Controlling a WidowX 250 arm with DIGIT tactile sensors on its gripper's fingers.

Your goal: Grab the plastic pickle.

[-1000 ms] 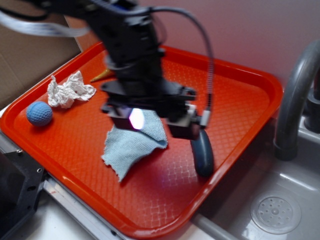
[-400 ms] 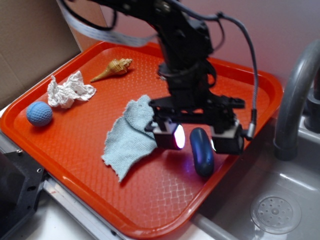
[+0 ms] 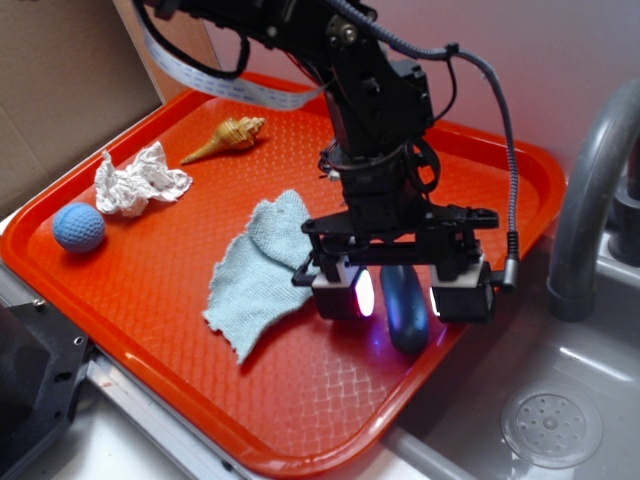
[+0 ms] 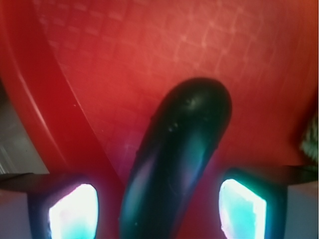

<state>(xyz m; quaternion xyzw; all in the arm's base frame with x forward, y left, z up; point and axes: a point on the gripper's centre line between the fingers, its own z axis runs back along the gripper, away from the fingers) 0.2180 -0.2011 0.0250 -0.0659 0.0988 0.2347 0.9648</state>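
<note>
Lowered since a moment ago, the claw [image 3: 401, 297] now hangs open with one lit pad on each side of the plastic pickle [image 3: 404, 305], ready to close. It lies near the orange tray's [image 3: 300, 440] front-right rim; farther back lie a blue cloth [image 3: 258, 270] and a seashell [image 3: 225, 138].

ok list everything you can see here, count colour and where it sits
plastic pickle: 1, dark blue-green, near the tray's right edge, between the open fingers
cloth: 1, light blue, tray middle
ball: 1, blue, tray's left corner
crumpled paper: 1, white, beside the ball
seashell: 1, tan, far side of tray
tray: 1, orange-red, beside the sink
sink: 1, grey, right, with a grey faucet
gripper: 1, black, open, straddling the pickle
</note>
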